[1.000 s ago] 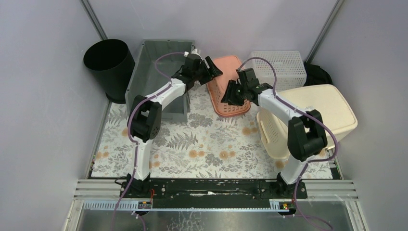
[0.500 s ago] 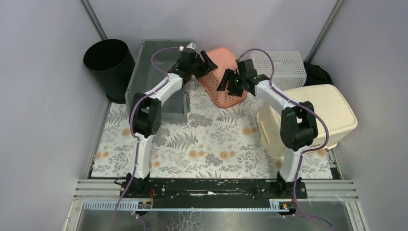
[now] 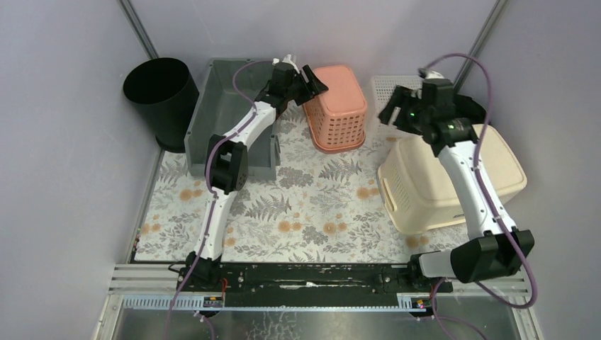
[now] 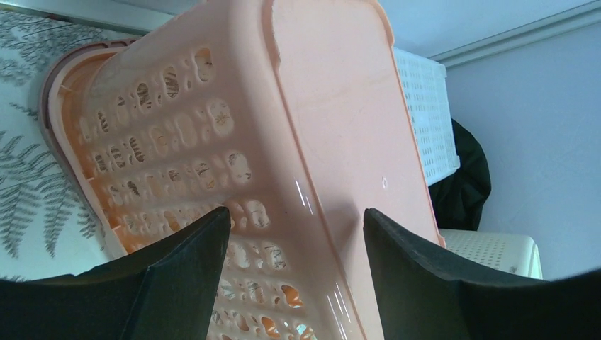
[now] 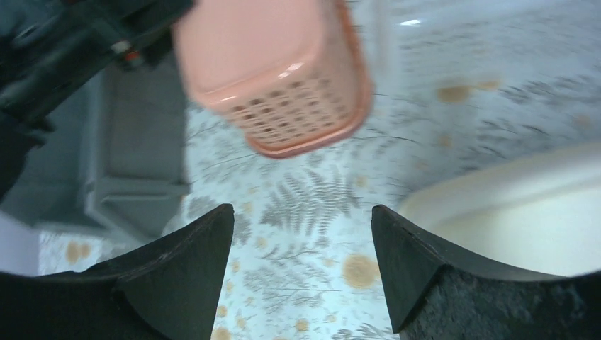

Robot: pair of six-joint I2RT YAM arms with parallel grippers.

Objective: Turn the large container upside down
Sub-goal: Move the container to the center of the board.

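Hovering open-handed beside the overturned basket

The pink slotted plastic basket [image 3: 339,106] stands base-up at the back of the floral mat [image 3: 305,212]. My left gripper [image 3: 312,80] sits at the basket's left upper edge, fingers spread wide, clamping nothing. My right gripper [image 3: 392,106] hangs to the basket's right, fingers wide apart and empty.

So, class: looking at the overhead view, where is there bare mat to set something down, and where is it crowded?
Free: the near mat, bordered by the grey tub, pink basket, cream container and the arms' base rail. Crowded: the far edge, where black bin, tub, basket and white basket stand in a row.
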